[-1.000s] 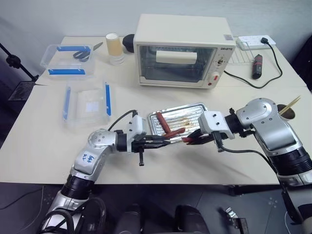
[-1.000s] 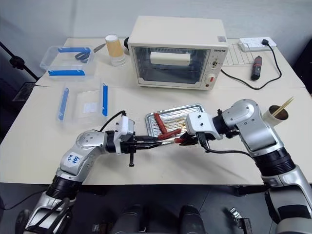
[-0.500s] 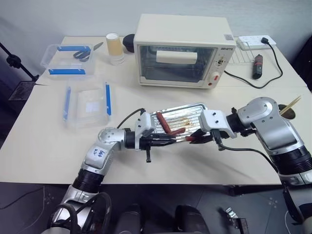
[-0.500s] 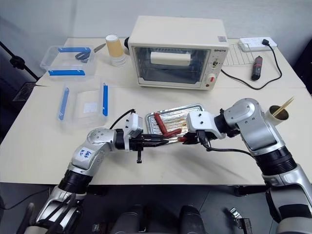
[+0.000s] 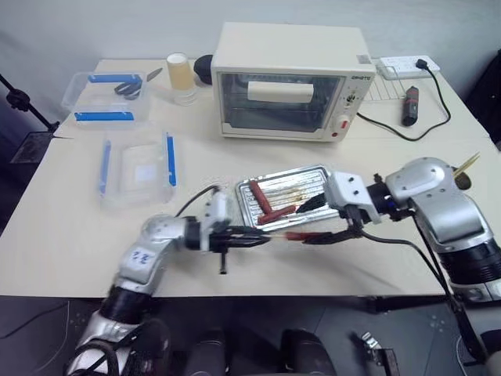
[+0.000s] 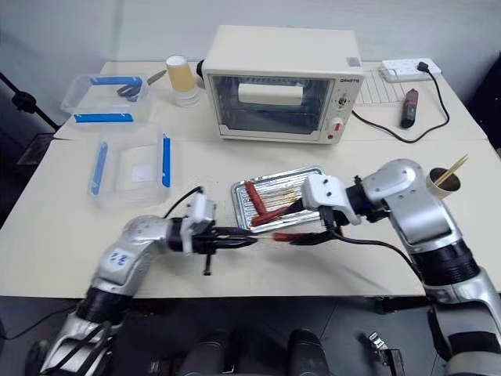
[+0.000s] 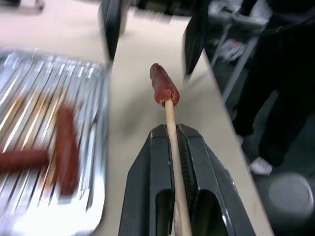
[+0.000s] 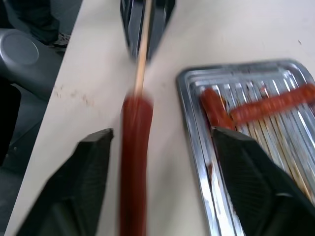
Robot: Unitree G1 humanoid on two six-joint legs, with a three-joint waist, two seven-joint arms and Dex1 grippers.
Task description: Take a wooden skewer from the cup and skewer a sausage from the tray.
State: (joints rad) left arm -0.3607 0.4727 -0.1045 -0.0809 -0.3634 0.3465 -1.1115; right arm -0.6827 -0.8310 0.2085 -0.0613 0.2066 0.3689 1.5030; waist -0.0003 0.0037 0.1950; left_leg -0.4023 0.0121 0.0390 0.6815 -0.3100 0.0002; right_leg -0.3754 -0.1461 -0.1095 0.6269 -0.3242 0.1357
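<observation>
My left gripper (image 7: 176,147) has its jaws clamped on the wooden skewer (image 7: 173,142), whose tip carries the sausage (image 7: 162,84) over the desk (image 5: 63,227) beside the tray (image 5: 244,205). My right gripper (image 8: 162,152) jaws stand wide, straddling that sausage without touching.

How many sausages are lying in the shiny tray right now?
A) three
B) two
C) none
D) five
B: two sausages lie crossed in the tray, and a third sausage sits on the skewer held shut in the left gripper, beside the tray, between the open jaws of the right gripper.
</observation>
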